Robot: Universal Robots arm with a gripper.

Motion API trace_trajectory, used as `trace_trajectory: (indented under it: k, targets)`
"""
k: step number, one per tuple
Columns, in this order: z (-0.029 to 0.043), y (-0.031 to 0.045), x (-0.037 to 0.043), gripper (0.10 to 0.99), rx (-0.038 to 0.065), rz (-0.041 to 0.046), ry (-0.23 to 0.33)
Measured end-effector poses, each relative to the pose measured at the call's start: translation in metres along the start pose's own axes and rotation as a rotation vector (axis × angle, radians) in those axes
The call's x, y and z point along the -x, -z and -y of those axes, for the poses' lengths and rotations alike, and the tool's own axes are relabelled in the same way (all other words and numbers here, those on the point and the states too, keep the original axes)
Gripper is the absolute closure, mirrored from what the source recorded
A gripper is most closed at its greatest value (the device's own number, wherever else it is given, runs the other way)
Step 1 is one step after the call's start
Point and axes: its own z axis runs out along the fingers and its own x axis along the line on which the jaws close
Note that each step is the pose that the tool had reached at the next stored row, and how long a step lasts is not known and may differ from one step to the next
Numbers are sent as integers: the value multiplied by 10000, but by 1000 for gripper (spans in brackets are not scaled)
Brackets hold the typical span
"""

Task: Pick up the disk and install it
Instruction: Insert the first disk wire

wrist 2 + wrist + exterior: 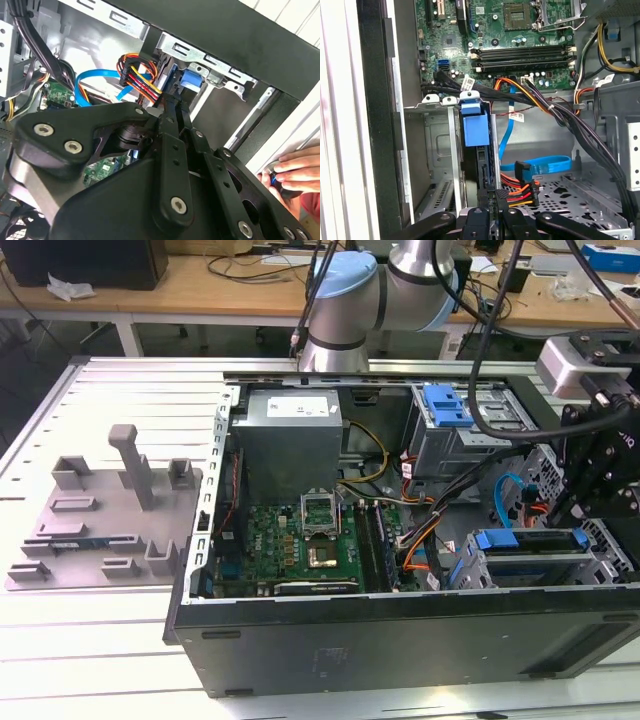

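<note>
The disk [527, 541] sits edge-up in the drive cage [600, 540] at the front of the open computer case, on the exterior view's right. Its blue bracket runs along the top. The bracket's blue end tab [475, 127] stands at the cage mouth in both wrist views [192, 80]. My black gripper [572, 510] hangs just above the disk's right end. In both wrist views the gripper [172, 102] has its two fingers drawn together, with the tips [492, 207] at the disk's near edge. Most likely they pinch that edge.
Orange, red and black power cables [520, 192] and a blue data cable [540, 165] lie close beside the cage. A second blue-tabbed bay [447, 405], the grey power supply [290, 435] and the motherboard [300, 540] fill the case. A person's hand [287, 172] rests outside the case wall.
</note>
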Motion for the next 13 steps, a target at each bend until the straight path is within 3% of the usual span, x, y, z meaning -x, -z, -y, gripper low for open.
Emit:
trace_trajectory:
  k: [13]
  targets:
    - [1, -21, -13, 918, -7, 0, 148]
